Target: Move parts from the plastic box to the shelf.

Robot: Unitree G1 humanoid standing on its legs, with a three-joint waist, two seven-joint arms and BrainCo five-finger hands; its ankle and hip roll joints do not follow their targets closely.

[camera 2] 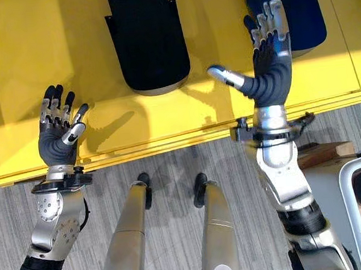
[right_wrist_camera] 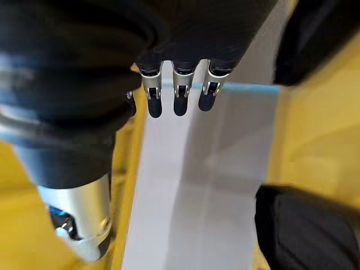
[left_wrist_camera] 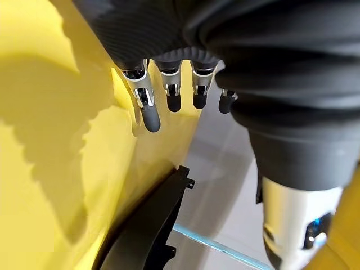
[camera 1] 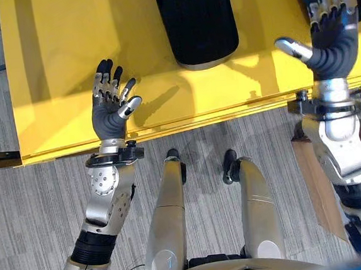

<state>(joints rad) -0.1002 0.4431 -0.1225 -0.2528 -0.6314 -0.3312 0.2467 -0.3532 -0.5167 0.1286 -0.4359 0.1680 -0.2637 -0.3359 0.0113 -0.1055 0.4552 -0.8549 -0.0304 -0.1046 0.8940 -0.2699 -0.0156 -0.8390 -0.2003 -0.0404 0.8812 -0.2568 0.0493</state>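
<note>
Black parts [camera 1: 197,23] lie on the yellow shelf [camera 1: 54,64]; the left hand [camera 1: 110,106] and right hand [camera 2: 270,70], spread and empty, should withdraw without nudging them.

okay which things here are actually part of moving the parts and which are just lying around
Part of the job:
- black part on the yellow surface
- second black part, by the right hand
- left hand, open and empty

Lying about:
- cardboard box on the floor

Probably a workshop, yellow shelf [camera 1: 65,50], black moulded parts [camera 1: 197,23], grey carpet floor [camera 1: 42,216]
</note>
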